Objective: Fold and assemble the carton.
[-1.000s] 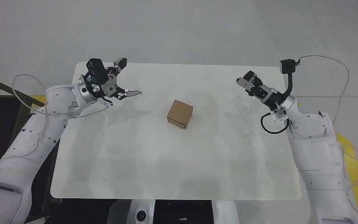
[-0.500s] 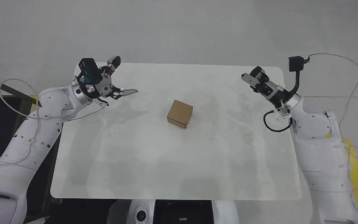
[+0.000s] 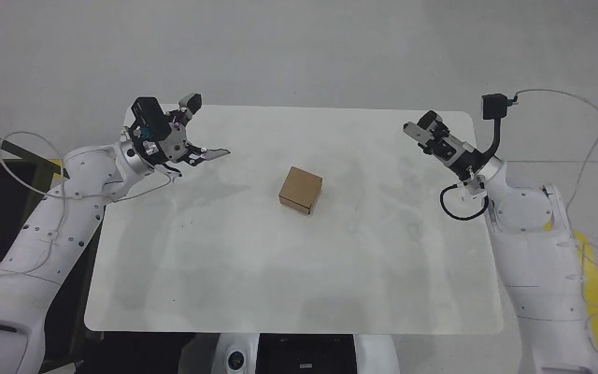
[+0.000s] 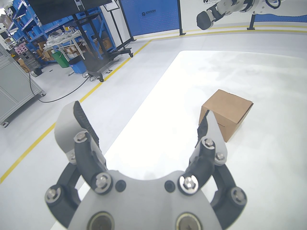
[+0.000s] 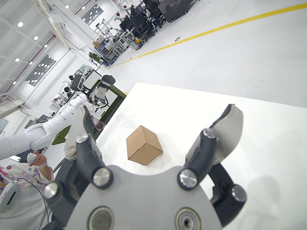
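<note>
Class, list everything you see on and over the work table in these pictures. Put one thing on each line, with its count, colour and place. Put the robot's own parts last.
carton: one, brown, folded into a closed box shape, standing near the middle of the table, apart from both grippers
table: one, white, with rounded corners, under both arms
left gripper: one, silver and black, open, holding nothing, over the table's far corner on the robot's left
right gripper: one, silver and black, open, holding nothing, over the table's far corner on the robot's right
</note>
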